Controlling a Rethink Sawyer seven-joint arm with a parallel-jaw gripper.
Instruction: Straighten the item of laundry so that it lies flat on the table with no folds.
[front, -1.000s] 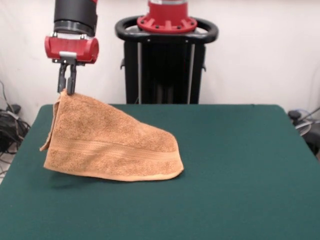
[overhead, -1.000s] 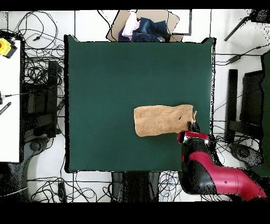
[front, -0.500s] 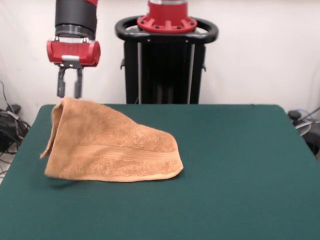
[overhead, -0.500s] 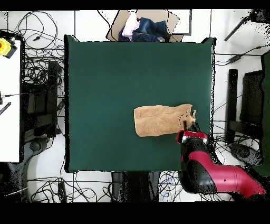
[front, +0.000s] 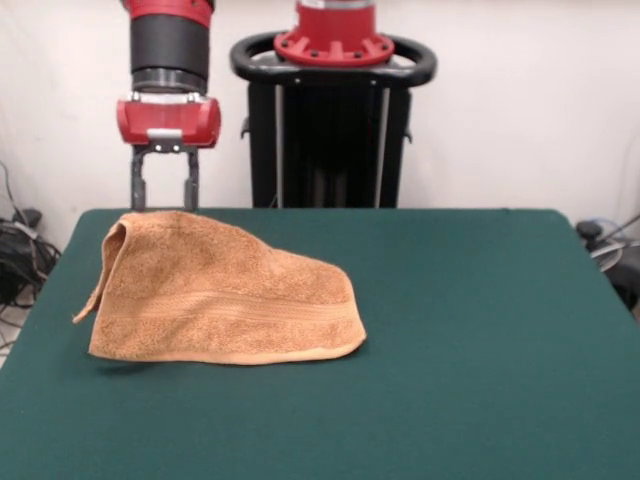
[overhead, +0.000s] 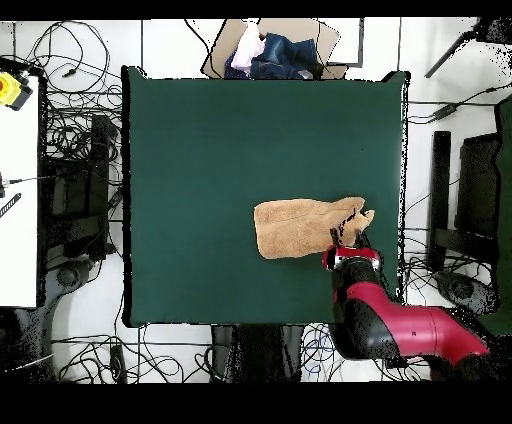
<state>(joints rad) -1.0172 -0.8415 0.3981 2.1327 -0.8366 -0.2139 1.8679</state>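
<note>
The orange-tan towel (front: 225, 300) lies folded over on the dark green table (front: 470, 340), left of centre in the front view, with a woven band running across it. Its left end is bunched up and stands off the cloth. My gripper (front: 164, 190) hangs open just above that raised end, holding nothing. Looking down from overhead, the towel (overhead: 295, 228) is a rough rectangle near the table's right edge, with my gripper (overhead: 347, 237) over its right end.
A cardboard box holding clothes (overhead: 270, 50) sits beyond the table's top edge in the overhead view. A white bench (overhead: 18, 190) stands at the left, and cables cover the floor all round.
My gripper opened and let go of the towel's corner, then moved down and shifted right in the front view. The lifted corner sank and now droops on the towel.
</note>
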